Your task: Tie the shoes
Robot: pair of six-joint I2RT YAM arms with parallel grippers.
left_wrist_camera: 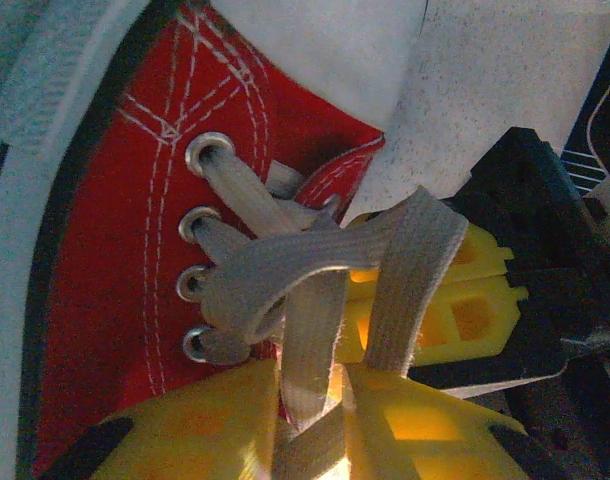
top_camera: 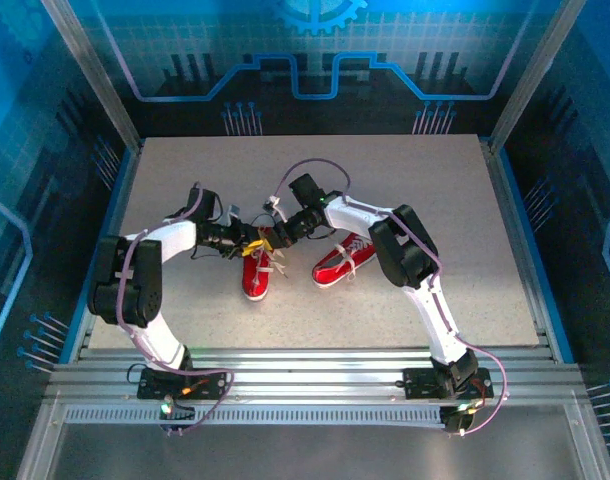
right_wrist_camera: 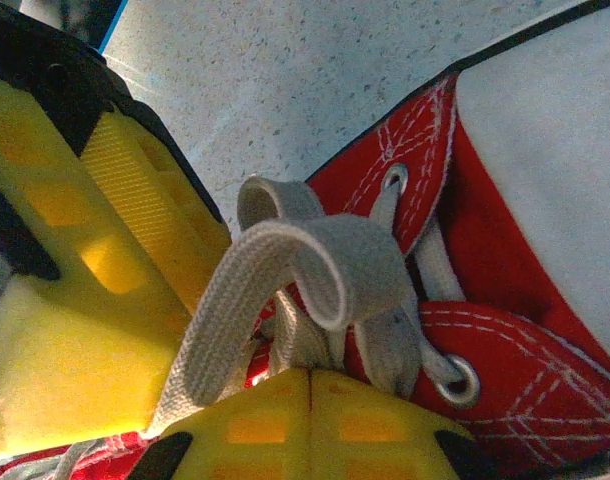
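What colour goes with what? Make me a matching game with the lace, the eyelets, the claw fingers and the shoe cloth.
Things:
1. lace
2. eyelets
3. claw fingers
4. shoe cloth

Colours:
A. red
B. yellow
C. white
D. silver

Pairs: 1-C, 2-D, 3-B, 4-A.

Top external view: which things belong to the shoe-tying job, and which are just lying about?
Job: left red shoe; right red shoe; white laces; left fingers, part open around a lace, and right fingers, pinching a lace.
Just surroundings: table; metal rails; blue backdrop.
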